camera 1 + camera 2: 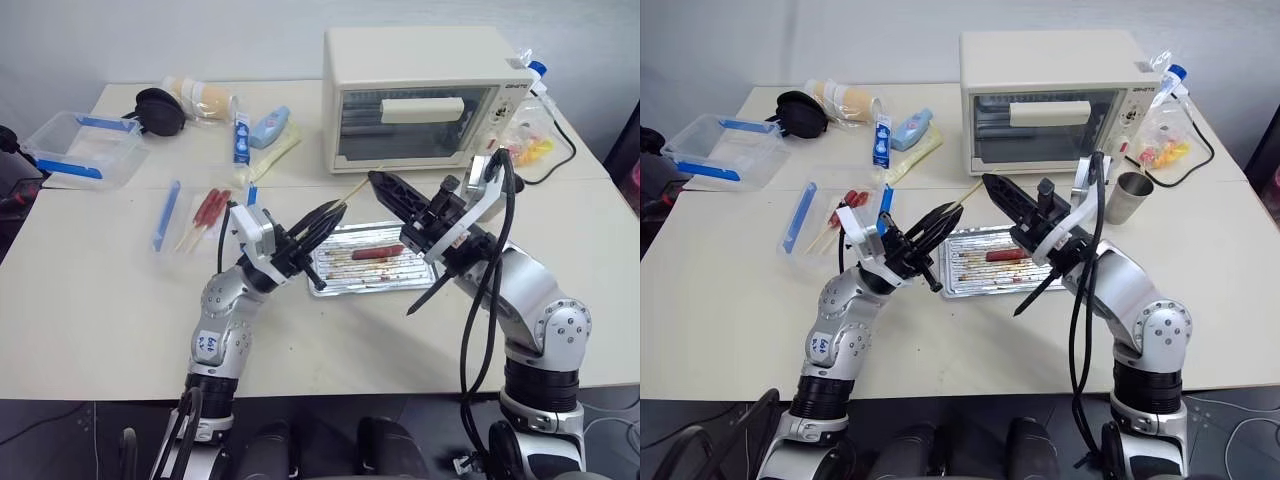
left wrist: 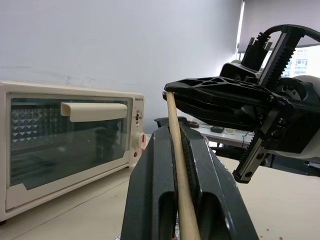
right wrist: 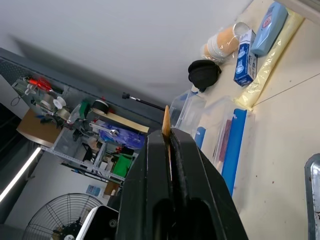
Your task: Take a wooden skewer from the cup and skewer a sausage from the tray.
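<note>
Left gripper [image 1: 318,222] and right gripper [image 1: 383,186] both pinch the skewer [image 1: 355,186] above my tray [image 1: 335,272]; sausage [image 1: 368,253] lies there unpierced.

**What stays out of sight**

Much of the wooden skewer [image 2: 176,165] is hidden between black fingers [image 2: 150,200]. The right arm covers the tray's [image 1: 345,280] right end. In the left eye view, that arm blocks the cup.

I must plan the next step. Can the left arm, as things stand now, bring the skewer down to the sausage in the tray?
Probably yes. The left tool holds the wooden skewer just beside the tray, and the sausage lies uncovered. But the right tool also grips the skewer and hangs over the tray, so it should let go first.
</note>
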Available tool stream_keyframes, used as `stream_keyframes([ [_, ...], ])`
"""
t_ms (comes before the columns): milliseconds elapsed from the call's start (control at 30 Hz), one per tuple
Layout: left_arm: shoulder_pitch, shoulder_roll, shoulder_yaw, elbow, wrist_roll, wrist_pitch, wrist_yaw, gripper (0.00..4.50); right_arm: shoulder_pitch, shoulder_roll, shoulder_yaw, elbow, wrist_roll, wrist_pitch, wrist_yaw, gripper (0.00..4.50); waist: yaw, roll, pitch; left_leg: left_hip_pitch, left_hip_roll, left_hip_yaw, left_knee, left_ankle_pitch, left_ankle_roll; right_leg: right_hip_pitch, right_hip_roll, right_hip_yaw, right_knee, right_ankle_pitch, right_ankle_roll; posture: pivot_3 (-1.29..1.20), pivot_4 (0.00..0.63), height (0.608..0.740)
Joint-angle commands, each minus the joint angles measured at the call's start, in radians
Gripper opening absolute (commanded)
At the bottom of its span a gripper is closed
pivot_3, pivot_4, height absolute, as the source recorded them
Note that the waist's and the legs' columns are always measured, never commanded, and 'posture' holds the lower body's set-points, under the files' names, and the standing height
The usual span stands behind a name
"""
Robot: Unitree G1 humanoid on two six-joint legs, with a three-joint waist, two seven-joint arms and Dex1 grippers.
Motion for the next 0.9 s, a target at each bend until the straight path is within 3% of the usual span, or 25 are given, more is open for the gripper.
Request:
stream_keyframes([
  [33, -0.006, 0.004, 0.009, -0.043, -0.023, -0.001, 0.003, 0.00, 0.020, -0.051, 0.000, -0.057, -0.002, 0.019, 0.058, 0.73, 0.000, 0.000, 0.000, 0.000, 0.000, 0.000, 0.000, 0.000, 0.000, 0.000, 0.000, 0.000, 0.000, 0.000, 0.000, 0.00, 0.150, 0.740],
  [133, 0.005, 0.034, 0.025, -0.071, -0.046, 0.024, -0.007, 0.00, 0.075, -0.166, -0.035, -0.062, -0.066, 0.076, 0.169, 1.67, 0.003, 0.000, 0.000, 0.000, 0.000, 0.000, 0.000, 0.000, 0.000, 0.000, 0.000, 0.000, -0.001, 0.000, 0.000, 0.00, 0.150, 0.740],
  [233, 0.048, 0.114, 0.080, -0.130, -0.104, 0.083, -0.030, 0.00, 0.201, -0.350, -0.123, -0.076, -0.208, 0.142, 0.417, 2.69, 0.008, 0.000, 0.000, -0.001, 0.000, -0.001, 0.000, -0.001, 0.002, 0.001, -0.001, 0.000, -0.003, 0.000, 0.001, 0.00, 0.150, 0.740],
  [333, 0.128, 0.251, 0.163, -0.177, -0.171, 0.150, -0.093, 0.00, 0.402, -0.502, -0.195, -0.097, -0.552, 0.012, 0.786, 3.76, 0.011, 0.000, 0.000, -0.001, 0.000, 0.000, 0.000, -0.003, 0.004, 0.002, -0.001, 0.002, -0.005, 0.001, 0.001, 0.00, 0.150, 0.740],
  [400, 0.189, 0.333, 0.238, -0.185, -0.227, 0.199, -0.120, 0.00, 0.554, -0.540, -0.216, -0.053, -0.838, -0.249, 1.088, 4.47, 0.011, 0.000, 0.000, 0.001, 0.001, 0.000, -0.001, -0.003, 0.004, 0.003, 0.001, 0.001, -0.007, 0.001, 0.001, 0.00, 0.150, 0.740],
  [467, 0.254, 0.401, 0.325, -0.168, -0.267, 0.224, -0.146, 0.00, 0.648, -0.579, -0.215, 0.092, -1.067, -0.490, 1.305, 4.49, 0.012, 0.000, 0.000, 0.002, 0.000, 0.001, 0.000, -0.003, 0.003, 0.004, 0.002, 0.000, -0.006, 0.001, 0.002, 0.00, 0.150, 0.740],
  [533, 0.304, 0.448, 0.403, -0.153, -0.311, 0.252, -0.154, 0.00, 0.670, -0.585, -0.228, 0.244, -1.191, -0.670, 1.441, 4.49, 0.011, -0.002, 0.001, 0.003, 0.000, 0.002, 0.001, -0.003, 0.004, 0.005, 0.001, 0.001, -0.008, 0.002, 0.004, 0.00, 0.150, 0.740],
  [667, 0.377, 0.495, 0.505, -0.128, -0.350, 0.288, -0.164, 0.00, 0.626, -0.570, -0.243, 0.450, -1.318, -0.909, 1.568, 4.49, 0.008, -0.003, 0.001, 0.005, 0.000, 0.003, 0.003, -0.004, 0.004, 0.006, 0.000, 0.003, -0.012, 0.006, 0.005, 0.00, 0.150, 0.740],
  [833, 0.422, 0.506, 0.555, -0.093, -0.340, 0.283, -0.167, 0.00, 0.474, -0.580, -0.146, 0.437, -1.355, -0.868, 1.596, 4.49, 0.003, -0.003, 0.001, 0.005, 0.000, 0.003, 0.003, -0.004, 0.003, 0.006, 0.000, 0.003, -0.011, 0.006, 0.005, 0.00, 0.150, 0.740],
  [900, 0.411, 0.496, 0.537, -0.106, -0.338, 0.289, -0.156, 0.00, 0.310, -0.600, -0.011, 0.353, -1.419, -0.699, 1.543, 4.49, -0.003, -0.003, 0.002, 0.005, 0.001, 0.003, 0.003, -0.003, 0.003, 0.006, 0.000, 0.003, -0.011, 0.006, 0.004, 0.00, 0.150, 0.740],
])
